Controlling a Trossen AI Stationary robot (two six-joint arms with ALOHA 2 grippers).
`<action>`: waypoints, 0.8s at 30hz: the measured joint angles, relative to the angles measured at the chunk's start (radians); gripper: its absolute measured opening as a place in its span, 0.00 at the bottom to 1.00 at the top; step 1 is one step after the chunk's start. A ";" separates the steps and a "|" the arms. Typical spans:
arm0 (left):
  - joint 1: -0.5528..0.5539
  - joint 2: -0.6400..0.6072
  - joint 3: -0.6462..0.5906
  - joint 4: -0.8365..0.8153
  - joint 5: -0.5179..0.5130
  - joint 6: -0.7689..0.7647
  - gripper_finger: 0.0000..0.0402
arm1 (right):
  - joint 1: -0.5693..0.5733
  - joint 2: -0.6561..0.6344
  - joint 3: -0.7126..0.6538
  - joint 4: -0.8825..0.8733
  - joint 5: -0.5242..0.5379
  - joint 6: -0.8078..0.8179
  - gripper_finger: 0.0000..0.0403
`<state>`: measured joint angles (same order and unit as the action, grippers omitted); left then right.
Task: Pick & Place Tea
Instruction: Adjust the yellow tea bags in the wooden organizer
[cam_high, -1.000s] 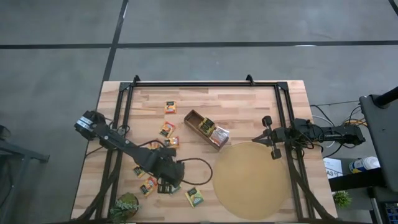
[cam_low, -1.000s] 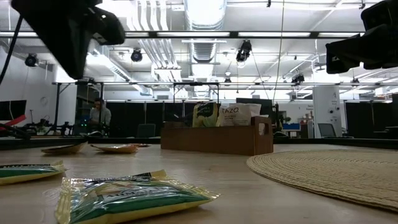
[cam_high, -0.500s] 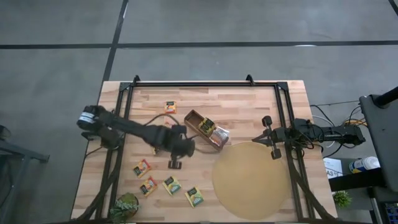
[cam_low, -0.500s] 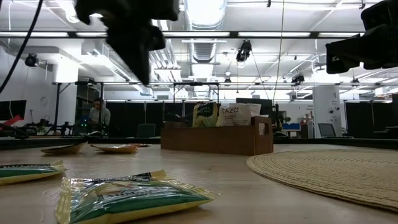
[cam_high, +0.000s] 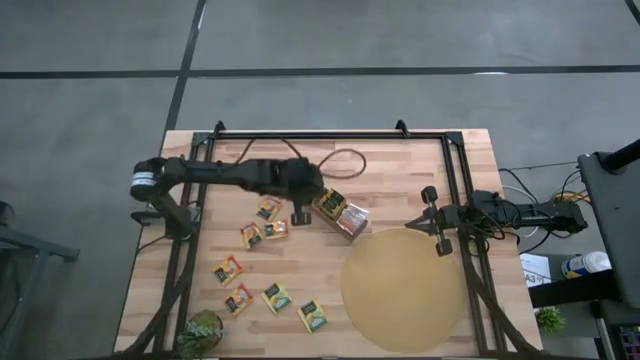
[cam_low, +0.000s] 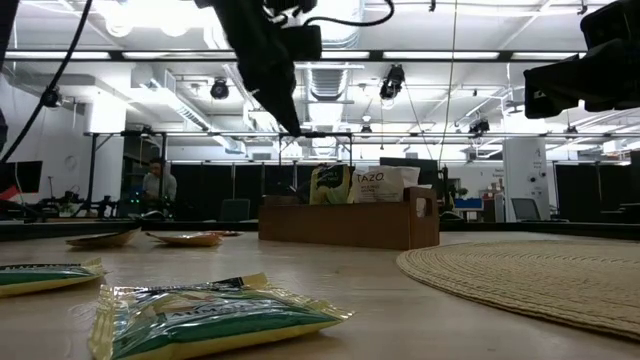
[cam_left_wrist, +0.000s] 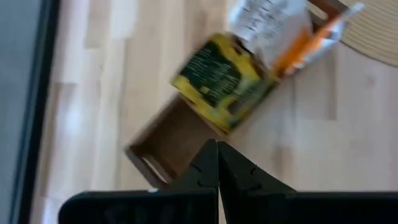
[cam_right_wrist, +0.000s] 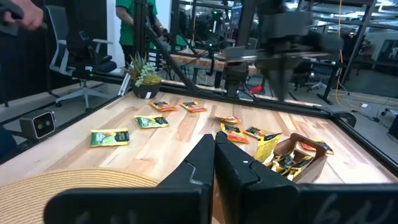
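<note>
The left gripper (cam_high: 300, 208), closed and empty, hovers over the wooden box (cam_high: 333, 209), likely for sachet (cam_high: 329, 203) placement; the right gripper (cam_high: 437, 220), closed, waits right.

"TAZO" reads on white sachet (cam_low: 384, 184) standing in brown box (cam_low: 345, 223), low view. Green sachet (cam_low: 329, 184) next to it has print, too small to read. Green-yellow sachet (cam_left_wrist: 222, 82) in left wrist view: dark label, blurred, unreadable. White sachet there (cam_left_wrist: 268, 25) shows grey lettering, illegible. Foreground sachet (cam_low: 215, 317) in low view: lettering smeared, can't read. Nothing else legible.
</note>
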<state>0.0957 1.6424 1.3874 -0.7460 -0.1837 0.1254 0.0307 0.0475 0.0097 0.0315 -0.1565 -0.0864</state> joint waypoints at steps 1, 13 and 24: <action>0.017 0.000 0.000 0.015 0.010 0.021 0.00 | 0.000 0.000 0.000 0.000 0.000 0.000 0.02; 0.220 0.004 0.000 0.165 0.230 0.337 0.00 | 0.000 0.000 0.000 0.000 0.000 0.000 0.02; 0.276 0.094 0.007 0.280 0.347 0.396 0.00 | 0.000 0.000 0.000 0.000 0.000 0.000 0.02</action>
<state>0.3721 1.7361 1.3941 -0.4659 0.1634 0.5210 0.0306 0.0479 0.0095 0.0315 -0.1564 -0.0864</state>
